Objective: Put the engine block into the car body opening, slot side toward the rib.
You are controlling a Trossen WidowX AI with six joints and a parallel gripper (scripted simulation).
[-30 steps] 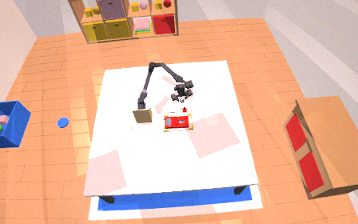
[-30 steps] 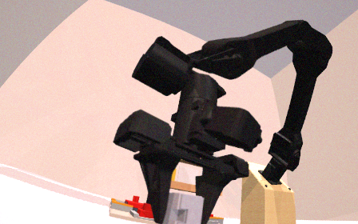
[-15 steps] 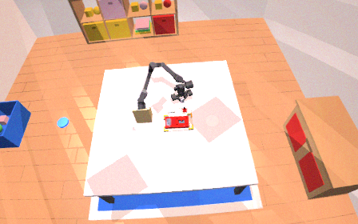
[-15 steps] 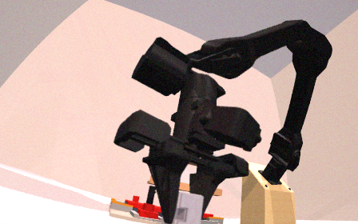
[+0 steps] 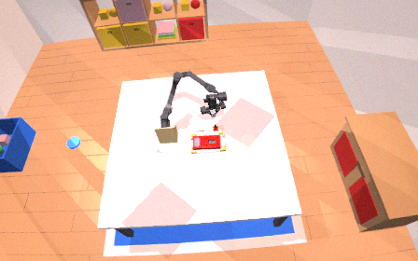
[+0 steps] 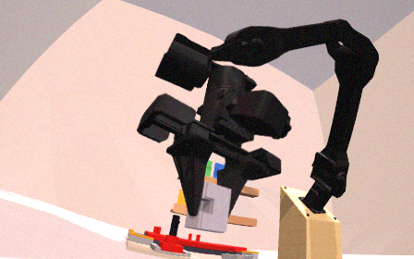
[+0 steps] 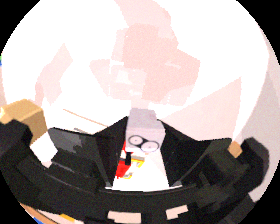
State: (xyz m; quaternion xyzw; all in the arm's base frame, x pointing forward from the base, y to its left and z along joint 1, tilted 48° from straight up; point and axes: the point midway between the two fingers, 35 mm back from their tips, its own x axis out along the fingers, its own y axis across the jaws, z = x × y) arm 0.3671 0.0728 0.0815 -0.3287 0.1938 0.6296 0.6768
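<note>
The grey engine block (image 5: 213, 113) (image 6: 219, 214) (image 7: 145, 125) is between the fingers of my gripper (image 6: 213, 213) (image 7: 142, 120), which is shut on it. The block is held off the table, tilted slightly in the exterior view. A small notch shows on its side there, and two dark rings show on one face in the wrist view. The red car body (image 5: 202, 145) (image 6: 200, 245) (image 7: 121, 171) lies on the table, with yellow and grey corners. The block is to the back of it, not over it, in the top view. The opening and rib are too small to make out.
A small red piece with a black upright (image 5: 215, 128) (image 6: 175, 226) (image 7: 128, 158) stands just behind the car body, close to the block. The arm's tan base block (image 5: 166, 135) (image 6: 308, 231) (image 7: 26, 116) is left of the car body in the top view. The white table (image 5: 239, 186) carries these.
</note>
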